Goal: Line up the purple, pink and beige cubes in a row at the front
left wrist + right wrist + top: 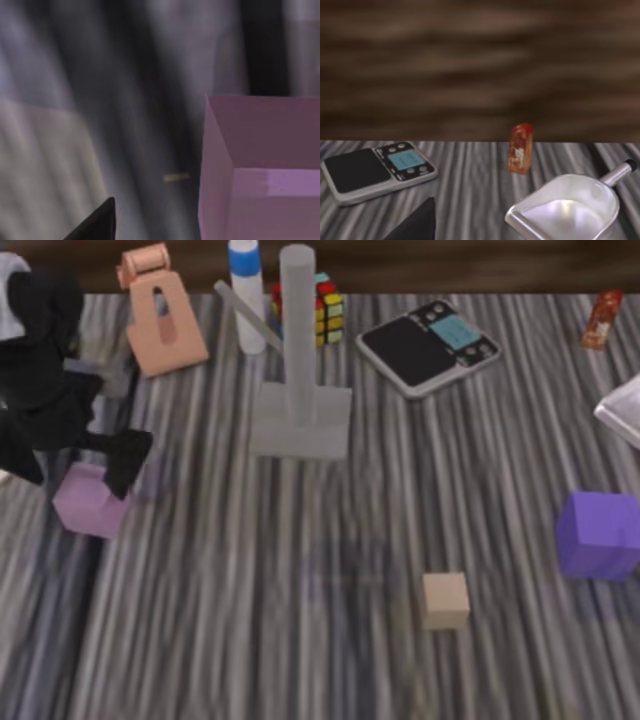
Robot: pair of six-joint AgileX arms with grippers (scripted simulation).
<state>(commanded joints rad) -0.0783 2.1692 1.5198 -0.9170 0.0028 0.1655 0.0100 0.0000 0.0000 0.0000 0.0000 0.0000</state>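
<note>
Along the far edge: peach stand [165, 325], white bottle [246, 290], puzzle cube [325, 308], grey post on base [299, 390], pocket scale [428, 345], amber seal [602, 320], metal scoop [567, 210].

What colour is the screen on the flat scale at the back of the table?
Light blue-cyan, set in the grey digital scale beside its black weighing plate; the right wrist view shows it best.

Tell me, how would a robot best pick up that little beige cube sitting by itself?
Probably from straight above, closing the fingers on two opposite flat sides. The beige cube sits flat on the striped table with bare table all round it; the purple cube stands well off to its right. Its walls look upright and parallel, so any opposite pair should suit. It is small, so the fingers need open only a little.
</note>
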